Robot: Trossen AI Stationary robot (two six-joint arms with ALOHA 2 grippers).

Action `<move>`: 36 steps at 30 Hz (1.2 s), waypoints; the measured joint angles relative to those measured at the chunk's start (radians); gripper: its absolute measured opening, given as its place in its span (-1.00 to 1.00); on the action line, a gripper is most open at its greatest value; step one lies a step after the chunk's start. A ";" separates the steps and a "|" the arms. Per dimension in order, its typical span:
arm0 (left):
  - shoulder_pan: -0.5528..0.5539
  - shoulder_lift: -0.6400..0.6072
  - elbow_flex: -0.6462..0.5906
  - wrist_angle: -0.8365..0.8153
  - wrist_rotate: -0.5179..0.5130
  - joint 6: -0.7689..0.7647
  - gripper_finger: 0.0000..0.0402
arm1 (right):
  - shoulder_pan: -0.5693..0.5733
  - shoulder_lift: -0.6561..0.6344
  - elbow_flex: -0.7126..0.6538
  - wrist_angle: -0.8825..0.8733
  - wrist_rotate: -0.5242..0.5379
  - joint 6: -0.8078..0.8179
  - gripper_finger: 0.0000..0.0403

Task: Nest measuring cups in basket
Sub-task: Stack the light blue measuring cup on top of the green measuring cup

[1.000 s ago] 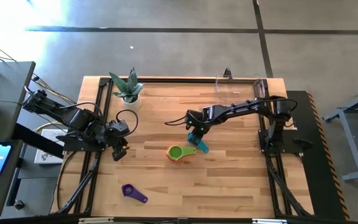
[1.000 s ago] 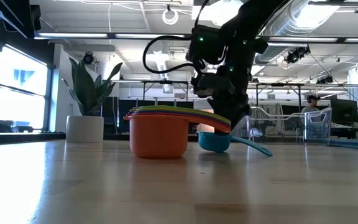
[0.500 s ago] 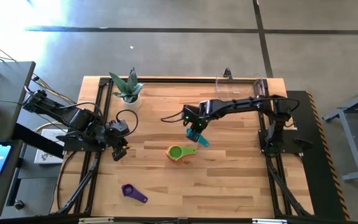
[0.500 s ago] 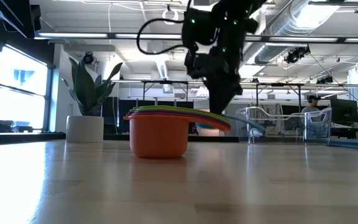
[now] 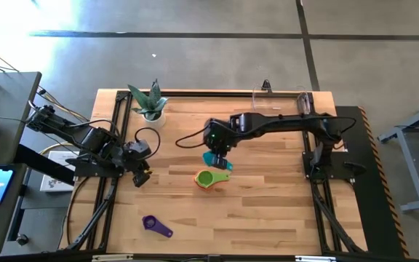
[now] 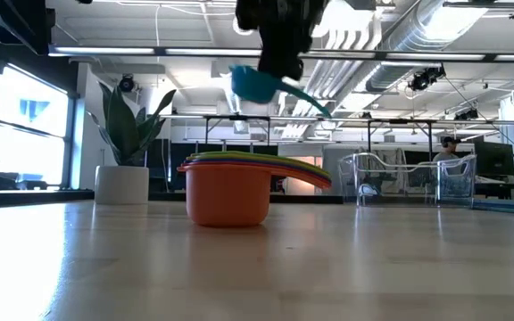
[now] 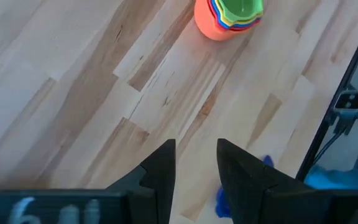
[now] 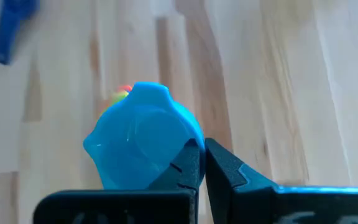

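teal cup [image 5: 214, 159] was found off the table, clamped by its handle in the right gripper [image 5: 217, 149], whose fingers [image 8: 229, 171] were pressed together on it. in the low view the cup [image 6: 255, 83] hung tilted above the stack [image 6: 230, 189], clear of it. from overhead the cup sat just at 12 o'clock of the stack [image 5: 208, 179], near the table's [image 5: 268, 218] middle. the right wrist view showed the cup's [image 8: 143, 138] bowl forward of the fingers, with the purple cup [image 8: 11, 28] lying on the wood farther off.

the stack comprised an orange cup at the bottom with yellow, red and green ones nested inside; it stood on bare wood, not in the basket [image 5: 282, 102]. the basket lay at the table's 1 o'clock edge, well apart from the stack. a purple cup [image 5: 156, 225] lay alone toward 7 o'clock.

left gripper [image 5: 141, 175] waited near the 9 o'clock edge, its fingers [image 7: 160, 174] apart and holding nothing. a plant [image 5: 149, 103] stood at 11 o'clock.
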 joint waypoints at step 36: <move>0.001 0.000 0.000 0.010 -0.004 -0.336 -0.47 | 0.095 0.291 0.264 -0.160 -0.067 -0.400 -1.00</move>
